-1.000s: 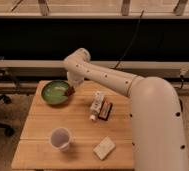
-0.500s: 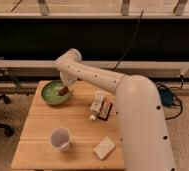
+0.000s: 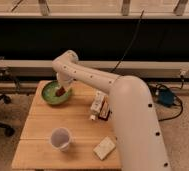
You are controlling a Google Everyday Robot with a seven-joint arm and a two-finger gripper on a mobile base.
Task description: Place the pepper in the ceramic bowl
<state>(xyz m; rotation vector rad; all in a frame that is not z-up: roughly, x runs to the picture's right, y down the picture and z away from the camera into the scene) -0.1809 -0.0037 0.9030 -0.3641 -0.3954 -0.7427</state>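
Camera view, single frame. Arm reaches across the wooden table (image 3: 43,132) to its far left corner, further than a second ago, when the wrist was above the bowl's near edge. Gripper (image 3: 63,90) now hangs low over the ceramic bowl (image 3: 49,93), with the pepper (image 3: 61,92) showing as a dark red spot at its tip, inside the rim. Whether the jaws pinch it or have parted cannot be told. Placement appears almost complete. Plastic cup (image 3: 61,138) stands near the front edge.
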